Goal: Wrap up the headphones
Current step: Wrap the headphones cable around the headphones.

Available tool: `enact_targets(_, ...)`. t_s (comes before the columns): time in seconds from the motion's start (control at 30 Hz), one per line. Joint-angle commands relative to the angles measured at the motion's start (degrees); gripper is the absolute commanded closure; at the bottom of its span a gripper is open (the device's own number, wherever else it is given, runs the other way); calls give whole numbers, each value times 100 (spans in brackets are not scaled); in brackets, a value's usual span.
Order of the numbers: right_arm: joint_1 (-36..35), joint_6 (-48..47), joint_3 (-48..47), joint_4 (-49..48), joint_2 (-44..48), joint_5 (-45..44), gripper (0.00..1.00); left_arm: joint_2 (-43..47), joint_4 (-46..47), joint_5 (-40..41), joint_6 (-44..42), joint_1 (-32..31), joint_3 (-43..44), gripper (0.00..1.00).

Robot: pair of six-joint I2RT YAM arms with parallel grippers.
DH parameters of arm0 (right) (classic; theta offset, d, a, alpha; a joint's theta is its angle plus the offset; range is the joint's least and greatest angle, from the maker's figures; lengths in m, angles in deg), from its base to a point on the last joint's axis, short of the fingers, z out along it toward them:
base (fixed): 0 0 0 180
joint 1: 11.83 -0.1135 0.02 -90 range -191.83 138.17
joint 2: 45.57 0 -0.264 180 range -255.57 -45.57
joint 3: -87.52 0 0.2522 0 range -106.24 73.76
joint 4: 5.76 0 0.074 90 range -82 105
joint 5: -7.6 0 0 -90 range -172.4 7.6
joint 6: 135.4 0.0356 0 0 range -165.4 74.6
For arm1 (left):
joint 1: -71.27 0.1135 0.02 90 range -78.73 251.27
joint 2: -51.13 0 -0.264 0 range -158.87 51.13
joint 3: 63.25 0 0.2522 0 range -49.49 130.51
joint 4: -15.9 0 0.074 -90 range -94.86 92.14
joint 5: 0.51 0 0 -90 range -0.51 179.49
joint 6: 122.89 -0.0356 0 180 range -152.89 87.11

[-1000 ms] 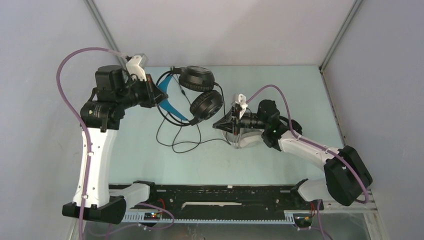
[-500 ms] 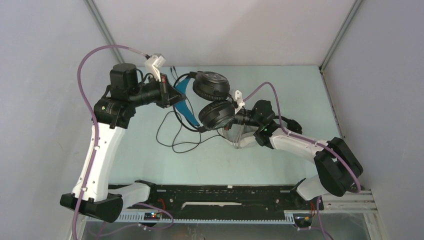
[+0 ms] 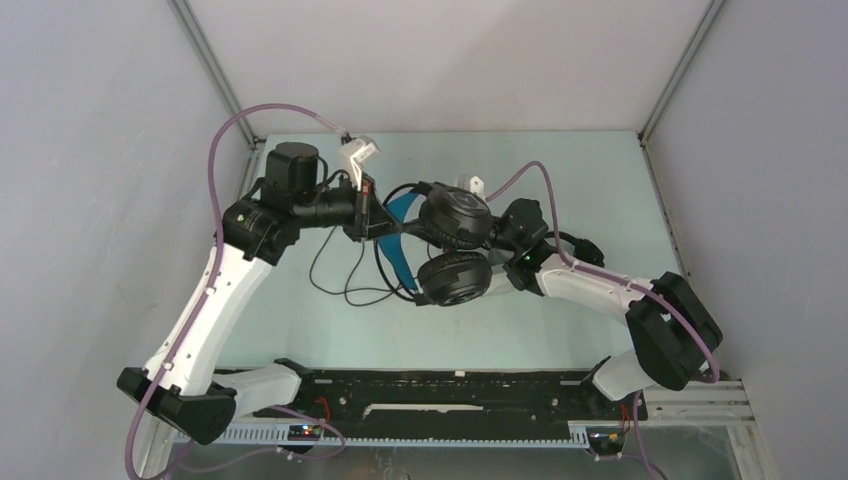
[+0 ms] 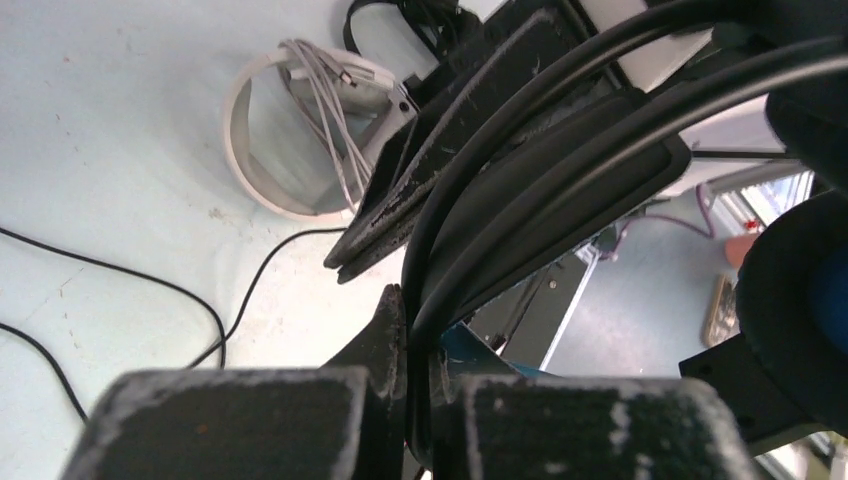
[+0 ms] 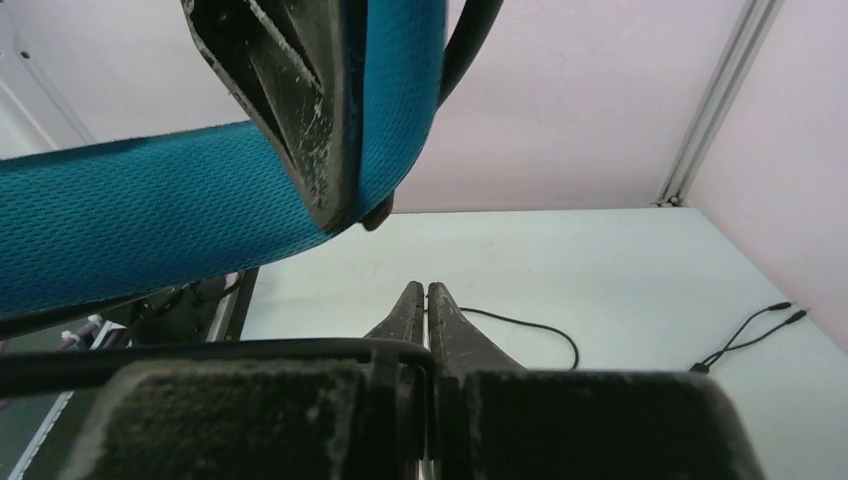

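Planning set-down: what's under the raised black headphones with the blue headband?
Pale table, thin black cable loops, and, in the left wrist view, white-grey headphones with bundled cable. From above, the black headphones with the blue headband cover most of that pair.

Illumination: bright, even, diffuse across the pale worktop (image 3: pixel 580 170). Shadows: faint and soft-edged, lying just beneath the arms (image 3: pixel 215 300). Top view: sharp throughout. Left wrist view: near fingers (image 4: pixel 230 425) blurred and grainy, upper right corner dark. Right wrist view: near fingers (image 5: pixel 250 425) soft, blue mesh headband (image 5: pixel 150 225) crisp.
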Motion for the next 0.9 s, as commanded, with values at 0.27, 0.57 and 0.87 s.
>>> enact_targets(0.27,705,-930,-512,2614,454,785,100,445,-1035,815,-2193,-607,-391,100)
enact_targets(0.57,858,-1714,-1094,4891,850,1106,100,533,-990,2344,-3407,-1095,-428,100)
enact_targets(0.87,859,-1736,-2274,7260,577,990,100,554,-469,3812,-4401,-1707,-658,100)
